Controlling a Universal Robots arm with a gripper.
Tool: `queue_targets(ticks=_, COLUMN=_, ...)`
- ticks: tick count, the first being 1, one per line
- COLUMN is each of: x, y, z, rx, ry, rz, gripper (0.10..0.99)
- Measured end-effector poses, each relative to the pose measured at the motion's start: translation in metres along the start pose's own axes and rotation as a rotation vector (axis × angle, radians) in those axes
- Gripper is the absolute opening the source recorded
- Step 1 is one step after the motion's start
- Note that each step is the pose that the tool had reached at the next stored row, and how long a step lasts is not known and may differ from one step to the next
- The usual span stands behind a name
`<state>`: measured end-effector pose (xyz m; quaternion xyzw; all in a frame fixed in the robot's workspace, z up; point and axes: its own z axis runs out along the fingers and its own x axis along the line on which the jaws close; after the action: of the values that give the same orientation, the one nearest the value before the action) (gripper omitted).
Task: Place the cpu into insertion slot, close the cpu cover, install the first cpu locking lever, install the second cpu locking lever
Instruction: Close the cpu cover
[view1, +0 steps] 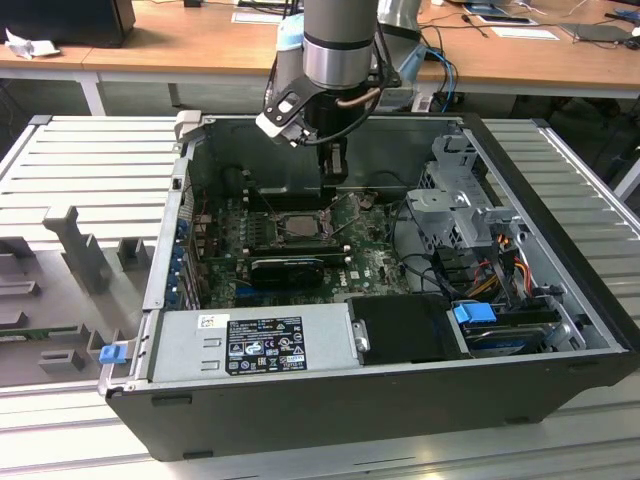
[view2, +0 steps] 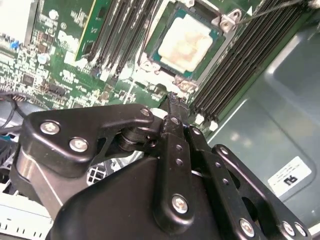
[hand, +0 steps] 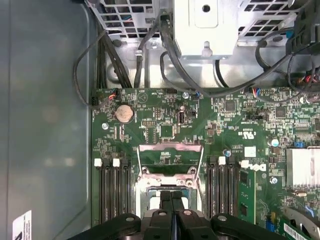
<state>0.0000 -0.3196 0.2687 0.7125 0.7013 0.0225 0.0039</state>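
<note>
In the exterior view the arm reaches down into an open computer case (view1: 350, 410). The gripper (view1: 335, 176) hangs low over the green motherboard (view1: 375, 262), beside the cpu (view1: 300, 224), a pale square between two banks of black memory slots (view1: 290, 243). The second wrist view brings that chip close. Its silvery face lies flat and uncovered in the insertion slot (view2: 226, 24), with the gripper's tip just short of the slot's near edge. A thin wire lever (view2: 272, 9) runs slantwise over the memory slots there. The first wrist view looks the other way past the tip and shows the cpu cover (hand: 170, 148), a silvery frame raised off the slot, with green board visible through its square window; how steeply it tilts I cannot tell. In that view the fingers (hand: 166, 201) are pressed together with nothing between them. It also takes in a round coin cell (hand: 124, 113), a finned heatsink (hand: 305, 167) and the metal drive cage (hand: 205, 25) with black cables below it. The case rests on a ribbed metal table (view1: 80, 150), with a grey power supply (view1: 255, 345) along its near side. Wooden desks (view1: 180, 45) stand behind.
</note>
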Motion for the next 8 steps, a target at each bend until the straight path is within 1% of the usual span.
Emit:
queue_targets(ticks=2, x=0.0003, y=0.0154, z=0.0007, rx=0.001, ry=0.0001, rz=0.000, gripper=0.106)
queue_targets(ticks=3, x=0.0003, y=0.0176, z=0.0009, rx=0.000, ry=0.0001, rz=0.000, gripper=0.106)
queue_targets(ticks=6, x=0.0004, y=0.0273, z=0.0013, rx=0.001, ry=0.0000, rz=0.000, gripper=0.106)
queue_targets(ticks=8, x=0.0006, y=0.0360, z=0.0017, rx=0.003, ry=0.0000, rz=0.000, gripper=0.106)
